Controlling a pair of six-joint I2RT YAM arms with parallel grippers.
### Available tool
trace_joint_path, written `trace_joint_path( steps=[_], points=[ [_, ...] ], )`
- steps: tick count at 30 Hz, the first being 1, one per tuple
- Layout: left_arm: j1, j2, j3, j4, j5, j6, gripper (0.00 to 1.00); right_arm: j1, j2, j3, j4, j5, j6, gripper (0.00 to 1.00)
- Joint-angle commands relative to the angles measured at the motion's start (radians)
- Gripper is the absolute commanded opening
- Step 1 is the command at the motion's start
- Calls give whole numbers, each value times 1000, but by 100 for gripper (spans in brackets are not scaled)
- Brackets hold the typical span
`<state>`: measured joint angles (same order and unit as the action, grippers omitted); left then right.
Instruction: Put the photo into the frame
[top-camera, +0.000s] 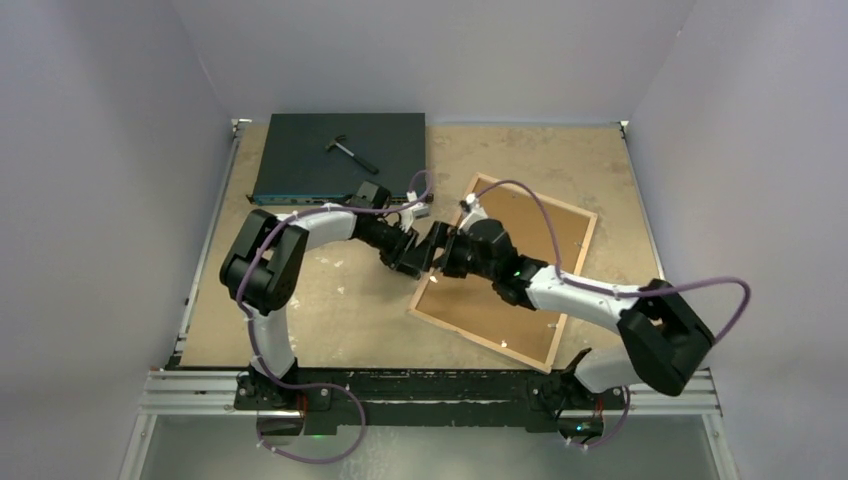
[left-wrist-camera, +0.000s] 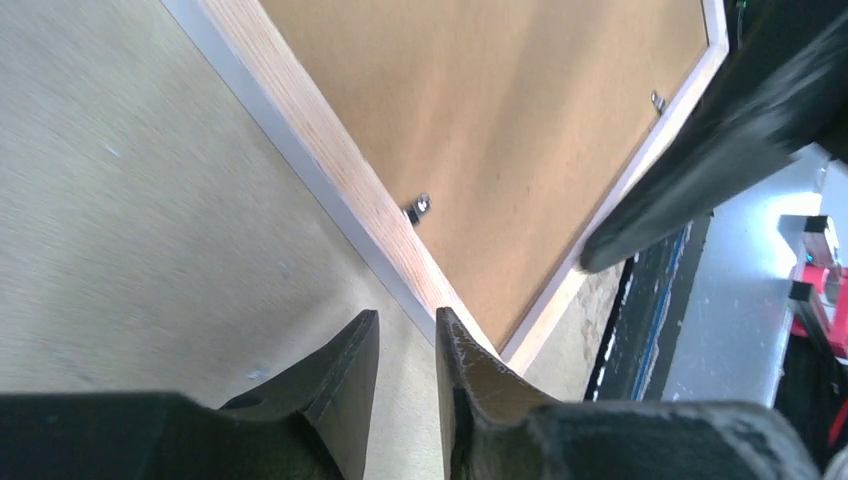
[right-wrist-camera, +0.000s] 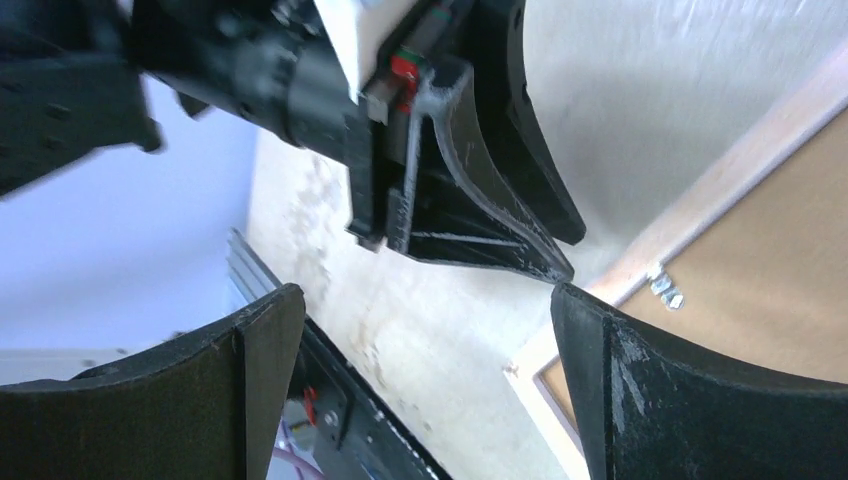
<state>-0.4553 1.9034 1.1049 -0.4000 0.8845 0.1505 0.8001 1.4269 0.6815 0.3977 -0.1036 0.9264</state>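
Observation:
The frame (top-camera: 478, 338) lies face down and askew on the table, its light wood rim (left-wrist-camera: 340, 170) up and a brown backing board (top-camera: 540, 225) filling it. The photo is hidden from every view. My left gripper (left-wrist-camera: 407, 315) hovers at the frame's left rail near a metal clip (left-wrist-camera: 418, 208). Its fingers stand a narrow gap apart, with only bare table showing between them. My right gripper (right-wrist-camera: 428, 295) faces it over the same rail (right-wrist-camera: 700, 200), wide open and holding nothing. The two grippers almost meet tip to tip (top-camera: 436, 256).
A dark flat box (top-camera: 300, 160) sits at the back left with a small hammer-like tool (top-camera: 350, 152) on top. Grey walls close in the table on three sides. A metal rail (top-camera: 430, 385) runs along the near edge by the arm bases.

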Motion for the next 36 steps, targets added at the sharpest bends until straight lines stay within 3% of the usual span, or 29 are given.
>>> trace_joint_path(
  steps=[1,7,14,19,29,36],
  points=[
    [17,-39,118,-4,-5,0,30,-130,-92,47,-74,-67,-79,95],
    [13,72,197,180,-32,-161,35,-365,-97,53,-109,-54,-179,97],
    [-3,185,277,316,-97,-298,36,-512,80,181,-150,-19,-262,98],
    [-5,223,299,361,-83,-335,36,-544,197,261,-112,-24,-256,97],
    [-6,258,302,358,-31,-327,22,-550,401,380,-63,-95,-227,95],
    [-9,253,268,349,-32,-298,20,-549,493,418,-16,-113,-201,93]
  ],
)
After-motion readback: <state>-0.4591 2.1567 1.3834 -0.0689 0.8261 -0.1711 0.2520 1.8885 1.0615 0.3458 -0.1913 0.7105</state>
